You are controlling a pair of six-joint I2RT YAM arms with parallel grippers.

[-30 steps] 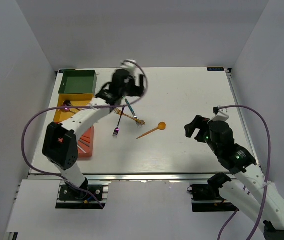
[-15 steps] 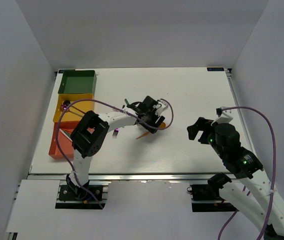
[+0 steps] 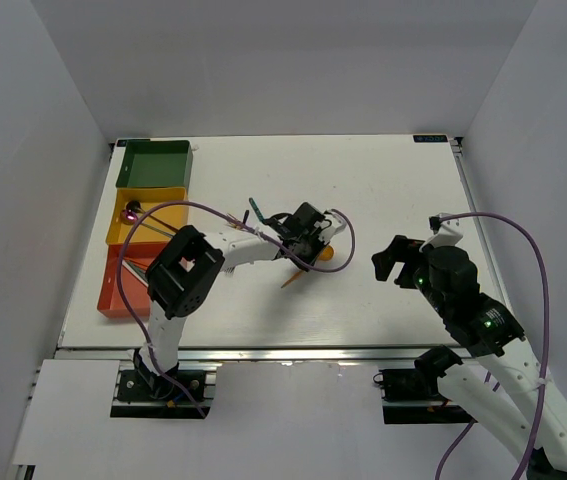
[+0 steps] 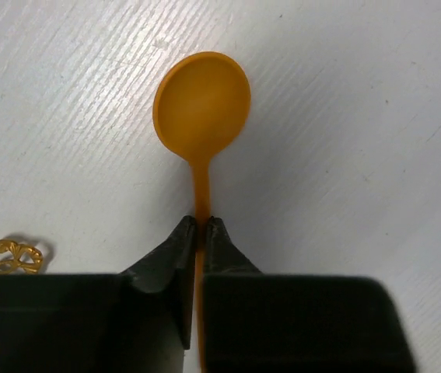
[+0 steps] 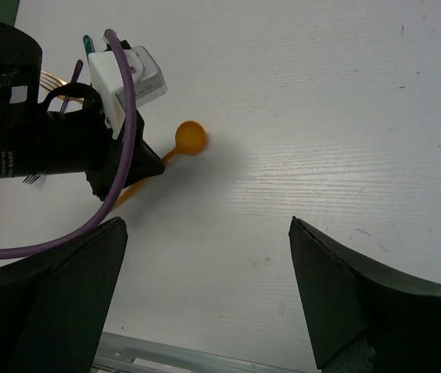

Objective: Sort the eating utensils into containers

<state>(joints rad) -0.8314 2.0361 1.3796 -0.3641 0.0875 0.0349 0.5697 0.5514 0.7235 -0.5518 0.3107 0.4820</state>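
Left wrist view: the left gripper [image 4: 199, 233] has its jaws clamped on the thin neck of the orange spoon [image 4: 202, 105], which lies bowl-up on the white table [image 4: 344, 116] mid-field. Lift straight up before swinging toward the trays [image 3: 141, 222], keeping the grip firm. The right gripper [image 5: 204, 295] stands wide apart, idle.

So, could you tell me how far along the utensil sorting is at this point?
Partly done. The yellow tray and the orange-red tray already hold a few utensils; the green tray looks empty. In hand: the left gripper is closed on the handle of the orange spoon, which lies on the table. Left: a teal utensil and a gold one by that arm. The right gripper waits open.
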